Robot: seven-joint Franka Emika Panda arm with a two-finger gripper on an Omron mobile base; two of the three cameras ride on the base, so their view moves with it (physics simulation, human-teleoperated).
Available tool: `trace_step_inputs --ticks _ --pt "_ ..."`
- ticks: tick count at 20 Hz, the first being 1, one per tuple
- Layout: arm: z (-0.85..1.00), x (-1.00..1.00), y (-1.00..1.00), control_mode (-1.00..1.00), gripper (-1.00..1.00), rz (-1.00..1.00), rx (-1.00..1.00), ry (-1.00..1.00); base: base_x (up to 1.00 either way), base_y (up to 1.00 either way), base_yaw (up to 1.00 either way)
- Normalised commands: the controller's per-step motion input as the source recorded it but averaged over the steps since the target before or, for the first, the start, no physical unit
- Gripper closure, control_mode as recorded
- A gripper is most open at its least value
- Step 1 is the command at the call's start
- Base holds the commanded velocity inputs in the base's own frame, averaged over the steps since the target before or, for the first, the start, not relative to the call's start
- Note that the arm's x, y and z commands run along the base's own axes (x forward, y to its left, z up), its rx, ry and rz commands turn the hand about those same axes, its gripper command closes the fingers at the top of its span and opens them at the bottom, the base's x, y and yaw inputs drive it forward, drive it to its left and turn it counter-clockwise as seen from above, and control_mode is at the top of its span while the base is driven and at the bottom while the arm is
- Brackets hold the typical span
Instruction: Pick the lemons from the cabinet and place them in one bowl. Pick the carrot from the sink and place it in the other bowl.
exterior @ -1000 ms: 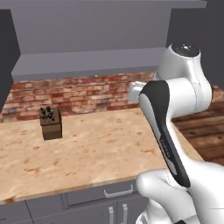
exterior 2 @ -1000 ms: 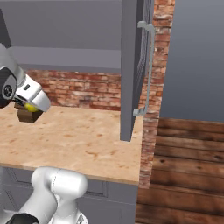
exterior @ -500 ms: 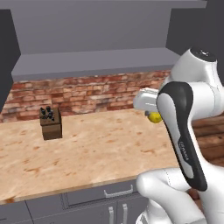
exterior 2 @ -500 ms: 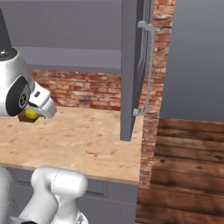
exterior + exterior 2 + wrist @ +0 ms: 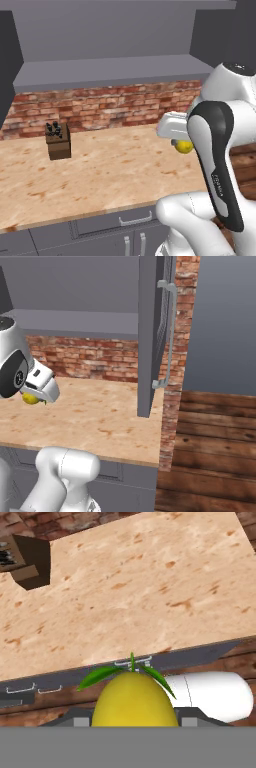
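My gripper (image 5: 181, 143) hangs above the right part of the wooden counter (image 5: 110, 170), shut on a bright yellow lemon (image 5: 185, 146). From the other side the lemon (image 5: 30, 399) peeks out under the white hand, with the gripper (image 5: 35, 397) closed around it. In the hand view the lemon (image 5: 134, 699), with green leaves at its top, sits between the fingertips. The grey cabinet stands open above: its shelf (image 5: 115, 66) is bare and its door (image 5: 150, 331) with a long silver handle (image 5: 168, 336) swings out. Bowls, carrot and sink are out of view.
A brown knife block (image 5: 58, 141) stands at the counter's back left, also seen as the knife block (image 5: 30, 559). A brick wall (image 5: 110, 107) backs the counter. Grey drawer fronts (image 5: 135, 220) run below its front edge. A wooden floor (image 5: 215, 446) lies to the right.
The hand has come down and away from the cabinet shelf with the lemon still in it, and the arm's upper links have swung round. The knife block has not moved.
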Motion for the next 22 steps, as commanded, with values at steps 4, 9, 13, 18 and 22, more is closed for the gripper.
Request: trace_step_inputs --ticks 4,9,13,18,22 --pt "-0.68 -0.27 0.04 -1.0 1.0 0.03 -0.02 0.0 0.0 0.0 0.0" --pt "-0.17 0.01 0.0 -1.0 1.0 0.1 -0.05 0.04 0.0 0.0 0.0" --pt "0.0 0.0 0.09 -1.0 1.0 0.05 -0.03 0.05 0.0 0.0 0.0" --pt "0.0 0.0 0.0 -1.0 1.0 0.0 0.0 0.0 0.0 0.0 0.0" --pt "0.0 0.0 0.0 1.0 1.0 0.0 0.0 0.0 0.0 0.0 0.0"
